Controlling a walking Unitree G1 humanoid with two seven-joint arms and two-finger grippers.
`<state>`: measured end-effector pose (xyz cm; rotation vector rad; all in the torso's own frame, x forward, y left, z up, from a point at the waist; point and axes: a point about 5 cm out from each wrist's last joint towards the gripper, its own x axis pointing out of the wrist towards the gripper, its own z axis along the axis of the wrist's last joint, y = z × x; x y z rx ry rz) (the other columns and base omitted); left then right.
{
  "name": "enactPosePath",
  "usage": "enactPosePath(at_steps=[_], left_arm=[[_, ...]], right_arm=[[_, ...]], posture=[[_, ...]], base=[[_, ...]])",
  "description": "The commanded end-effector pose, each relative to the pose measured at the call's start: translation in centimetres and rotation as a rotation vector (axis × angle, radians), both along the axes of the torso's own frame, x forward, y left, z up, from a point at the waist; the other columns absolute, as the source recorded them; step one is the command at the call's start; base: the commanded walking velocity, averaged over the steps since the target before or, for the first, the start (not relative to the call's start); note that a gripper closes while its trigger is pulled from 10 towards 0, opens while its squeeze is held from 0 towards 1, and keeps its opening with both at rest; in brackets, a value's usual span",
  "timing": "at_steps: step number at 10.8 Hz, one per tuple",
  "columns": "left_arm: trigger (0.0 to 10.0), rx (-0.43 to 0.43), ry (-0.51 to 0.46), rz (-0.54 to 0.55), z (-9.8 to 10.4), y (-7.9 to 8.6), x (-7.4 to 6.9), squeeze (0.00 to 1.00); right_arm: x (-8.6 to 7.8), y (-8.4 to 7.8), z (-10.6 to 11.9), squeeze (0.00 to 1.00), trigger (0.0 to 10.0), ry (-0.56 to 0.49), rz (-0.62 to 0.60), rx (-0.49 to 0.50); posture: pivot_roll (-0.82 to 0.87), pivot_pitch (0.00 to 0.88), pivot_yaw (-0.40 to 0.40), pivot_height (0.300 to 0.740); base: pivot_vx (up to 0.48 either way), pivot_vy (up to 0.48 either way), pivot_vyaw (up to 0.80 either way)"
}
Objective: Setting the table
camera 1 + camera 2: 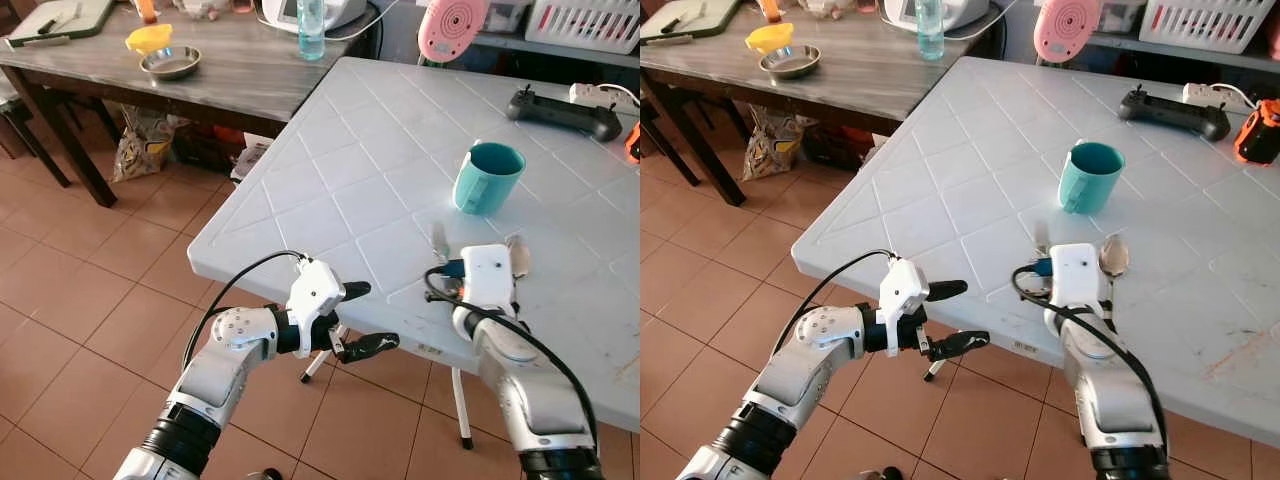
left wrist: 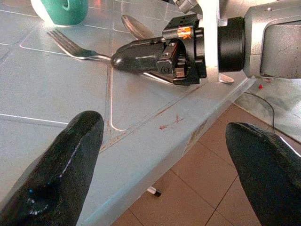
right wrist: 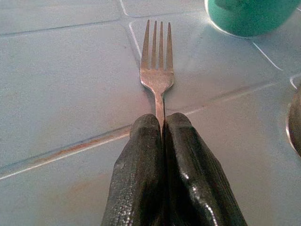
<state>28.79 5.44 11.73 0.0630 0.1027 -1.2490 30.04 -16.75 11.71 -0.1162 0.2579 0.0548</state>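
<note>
Fork (image 3: 157, 70) lies flat on white table (image 1: 330, 170) near its front edge, tines toward teal mug (image 1: 487, 178). Right gripper (image 3: 162, 127) is clenched on fork's handle, fingers pressed together w/ the stem pinched between. Spoon (image 1: 1113, 256) just beside fork, on the right, partly hidden by right wrist. Mug stands upright beyond both, apart from them. Left gripper (image 1: 362, 318) hangs off table's front edge over tiled floor (image 1: 80, 300), fingers spread wide, grasping nothing. Black controller (image 1: 563, 112) far back on table. Wooden table (image 1: 230, 70) behind w/ steel bowl (image 1: 170, 62) & bottle (image 1: 311, 28).
</note>
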Motion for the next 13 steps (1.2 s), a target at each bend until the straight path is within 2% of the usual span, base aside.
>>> enactPosePath(at_steps=[1, 4, 7, 10, 13], left_arm=[[10.0, -0.001, -0.029, 0.010, 0.7, 0.0, 0.2, 0.00], [10.0, -0.015, -0.033, 0.031, 0.7, -0.2, 0.3, 0.00], [10.0, -0.027, -0.051, 0.066, 1.0, -0.2, 0.7, 0.00], [10.0, -0.042, -0.062, 0.103, 1.3, -0.2, 1.1, 0.00], [10.0, -0.093, -0.100, 0.238, 2.4, 0.3, 2.5, 0.00]], right_arm=[[-0.8, 1.0, -2.4, 0.00, 0.0, 0.096, 0.044, -0.009], [-1.2, 0.8, -1.7, 0.00, 0.0, -0.002, 0.015, 0.001], [-1.0, 0.4, -0.4, 0.00, 0.0, -0.126, -0.001, -0.013], [-0.9, 0.9, 0.6, 0.00, 0.0, -0.206, 0.005, -0.020], [-1.1, 0.6, 3.1, 0.00, 0.0, -0.349, -0.024, -0.026]], posture=[[0.06, 0.150, 0.045, 0.740], [0.05, 0.152, 0.046, 0.740], [0.05, 0.152, 0.051, 0.740], [0.05, 0.152, 0.050, 0.740], [0.05, 0.145, 0.045, 0.740]], base=[[0.000, 0.000, 0.00], [0.000, 0.000, 0.00], [0.000, 0.000, 0.00], [0.000, 0.000, 0.00], [0.000, 0.000, 0.00]])
